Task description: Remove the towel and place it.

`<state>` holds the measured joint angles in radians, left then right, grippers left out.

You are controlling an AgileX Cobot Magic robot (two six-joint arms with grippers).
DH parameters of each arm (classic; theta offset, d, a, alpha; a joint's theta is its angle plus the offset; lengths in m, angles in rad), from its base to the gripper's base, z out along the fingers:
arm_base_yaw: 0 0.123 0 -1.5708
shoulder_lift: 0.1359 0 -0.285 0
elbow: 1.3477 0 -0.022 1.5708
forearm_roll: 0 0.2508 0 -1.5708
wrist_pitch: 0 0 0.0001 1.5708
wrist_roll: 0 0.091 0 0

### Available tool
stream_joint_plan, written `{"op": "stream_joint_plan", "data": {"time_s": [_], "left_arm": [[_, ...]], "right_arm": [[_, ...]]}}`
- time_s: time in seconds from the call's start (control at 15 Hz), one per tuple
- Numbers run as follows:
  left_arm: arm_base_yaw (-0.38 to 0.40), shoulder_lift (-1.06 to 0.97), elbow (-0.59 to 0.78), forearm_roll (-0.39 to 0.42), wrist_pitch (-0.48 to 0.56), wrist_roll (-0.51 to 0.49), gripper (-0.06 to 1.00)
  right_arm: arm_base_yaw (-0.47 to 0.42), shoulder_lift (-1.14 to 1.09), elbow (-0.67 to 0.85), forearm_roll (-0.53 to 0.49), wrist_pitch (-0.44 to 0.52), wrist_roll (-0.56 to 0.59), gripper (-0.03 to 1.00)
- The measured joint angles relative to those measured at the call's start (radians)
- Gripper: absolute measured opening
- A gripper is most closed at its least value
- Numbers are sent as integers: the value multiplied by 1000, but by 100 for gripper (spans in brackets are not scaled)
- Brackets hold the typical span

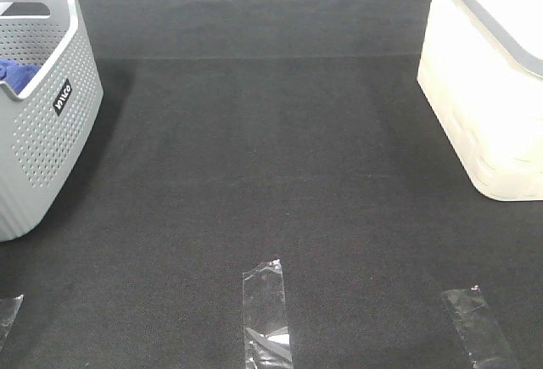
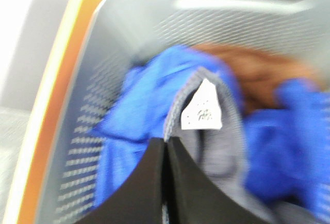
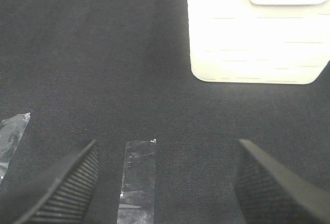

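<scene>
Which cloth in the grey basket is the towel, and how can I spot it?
Look at the grey holey basket on the left of the black table. Inside, among bright blue cloth and something brown, lies the towel, at the shut tips of the left gripper. It is the only grey piece, with a stitched hem and a small white label.

Left wrist view blurred; white basket [image 1: 492,89] overexposed.
</scene>
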<state>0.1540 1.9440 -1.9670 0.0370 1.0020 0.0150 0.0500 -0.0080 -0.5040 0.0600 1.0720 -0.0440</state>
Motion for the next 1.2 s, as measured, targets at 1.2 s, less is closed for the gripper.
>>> {"op": "stream_joint_plan", "data": {"time_s": [1.2], "left_arm": [[-523,-322,0,-652,-162,538,0]], "right_arm": [[0,234,-20,135,-164,-103,69]]}}
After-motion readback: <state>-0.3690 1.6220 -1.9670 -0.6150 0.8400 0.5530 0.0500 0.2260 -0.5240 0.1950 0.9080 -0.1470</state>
